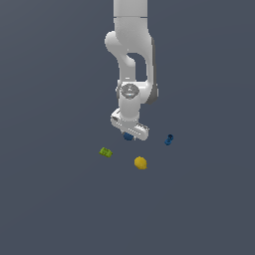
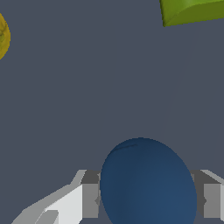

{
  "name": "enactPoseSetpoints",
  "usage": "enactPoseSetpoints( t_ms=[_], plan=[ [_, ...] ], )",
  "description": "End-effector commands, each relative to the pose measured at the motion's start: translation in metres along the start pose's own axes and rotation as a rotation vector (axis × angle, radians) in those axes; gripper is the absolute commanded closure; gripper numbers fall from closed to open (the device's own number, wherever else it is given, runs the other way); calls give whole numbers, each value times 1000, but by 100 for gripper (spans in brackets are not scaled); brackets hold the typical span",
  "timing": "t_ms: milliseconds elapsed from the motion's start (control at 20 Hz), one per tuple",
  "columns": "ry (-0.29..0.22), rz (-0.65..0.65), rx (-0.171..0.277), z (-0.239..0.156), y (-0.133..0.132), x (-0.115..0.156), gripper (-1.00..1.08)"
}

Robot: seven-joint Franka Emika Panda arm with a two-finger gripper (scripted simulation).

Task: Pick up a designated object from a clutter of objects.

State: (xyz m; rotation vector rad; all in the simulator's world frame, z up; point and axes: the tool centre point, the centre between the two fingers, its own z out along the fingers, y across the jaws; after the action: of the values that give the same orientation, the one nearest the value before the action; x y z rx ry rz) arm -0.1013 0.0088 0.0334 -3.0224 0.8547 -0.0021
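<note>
The white arm (image 1: 130, 60) reaches down from the upper middle of the exterior view, with its wrist turned toward the dark grey floor (image 1: 50, 209). The gripper (image 1: 129, 135) sits at the lowest point of the arm, directly over the navy ball (image 1: 128, 136).

In the exterior view only a small dark blue patch of that ball shows beneath the gripper body. In the wrist view the navy ball (image 2: 148, 183) fills the space between the two fingers (image 2: 89, 199). One grey pad lies against each side of the ball, and no gap is visible on either side. The jaws are partly closed to the width of the ball and appear to clamp it. Whether the ball rests on the floor or is raised off it cannot be told from these pictures.

The other three items lie apart from the gripper:
- The yellow ball (image 1: 140, 162) lies on the floor just below the gripper in the exterior view, near but not touching it. In the wrist view only its edge shows.
- The green block (image 1: 105, 152) lies toward the exterior view's left of the yellow ball, separate from it. A corner of the block appears in the wrist view.
- The small blue piece (image 1: 169, 140) lies toward the exterior view's right of the gripper, well clear of the fingers. Its shape is too small to make out in detail.
</note>
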Motion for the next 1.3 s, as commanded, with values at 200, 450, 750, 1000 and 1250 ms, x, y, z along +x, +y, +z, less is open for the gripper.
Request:
enactPoseSetpoints(
  t_ms=[200,450,750,1000,1250],
  plan=[
    [0,0,0,-4,-4,1,108],
    [0,0,0,-18,-17,4,108],
    [0,0,-1,-47,-44,10,108],
    [1,1,-1,-80,-76,17,108],
    [1,1,-1,-118,-113,25,108]
  ],
)
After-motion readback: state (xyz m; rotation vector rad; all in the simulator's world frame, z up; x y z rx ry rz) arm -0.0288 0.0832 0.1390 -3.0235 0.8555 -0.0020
